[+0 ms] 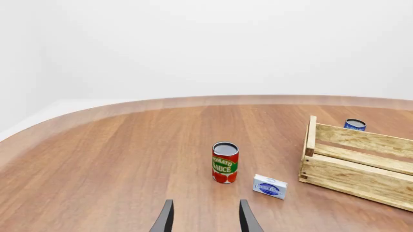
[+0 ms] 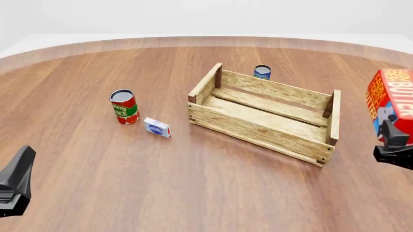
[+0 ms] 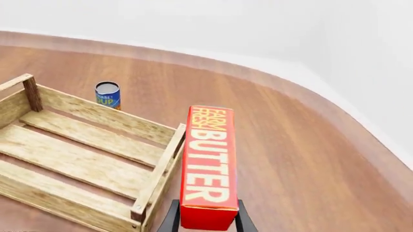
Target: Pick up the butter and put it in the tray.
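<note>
The butter (image 2: 389,94), a red-orange carton with pale "BUTTER" lettering, is clamped between the fingers of my right gripper (image 2: 392,137) at the far right. It is held above the table, just beyond the right end of the tray (image 2: 258,126). In the right wrist view the butter (image 3: 208,164) runs lengthwise beside the tray's end wall (image 3: 161,169), with my right gripper (image 3: 206,221) shut on its near end. The tray, a light wooden slat crate, holds nothing. My left gripper (image 2: 16,181) sits low at the near left, open and empty (image 1: 206,220).
A tomato sauce can (image 2: 123,107) stands left of the tray, with a small white-blue box (image 2: 156,127) lying beside it. A blue soup can (image 2: 262,72) stands behind the tray's far wall. The round wooden table's edge curves past close on the right.
</note>
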### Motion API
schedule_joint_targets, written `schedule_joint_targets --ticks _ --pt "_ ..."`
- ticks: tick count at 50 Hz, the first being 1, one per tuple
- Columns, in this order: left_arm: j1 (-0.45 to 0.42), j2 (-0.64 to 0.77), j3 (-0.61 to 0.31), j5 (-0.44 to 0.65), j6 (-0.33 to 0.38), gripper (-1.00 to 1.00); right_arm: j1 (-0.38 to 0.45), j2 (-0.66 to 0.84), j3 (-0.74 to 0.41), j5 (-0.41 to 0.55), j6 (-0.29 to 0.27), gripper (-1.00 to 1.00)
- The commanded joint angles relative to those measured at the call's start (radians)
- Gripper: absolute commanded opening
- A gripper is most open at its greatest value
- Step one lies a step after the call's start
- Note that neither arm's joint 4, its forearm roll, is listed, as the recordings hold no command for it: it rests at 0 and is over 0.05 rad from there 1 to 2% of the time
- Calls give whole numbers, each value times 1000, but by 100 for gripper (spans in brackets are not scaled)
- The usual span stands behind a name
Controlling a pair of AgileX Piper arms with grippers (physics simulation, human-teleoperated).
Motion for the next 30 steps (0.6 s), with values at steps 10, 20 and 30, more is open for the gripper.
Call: schedule_joint_targets --ticks 10,20,30 --pt "0 0 0 0 0 100 85 -184 -151 258 -5 -100" --pt "0 0 0 0 0 100 135 -194 -224 332 3 -100" --pt "0 0 0 0 0 100 191 -162 -270 345 3 -100"
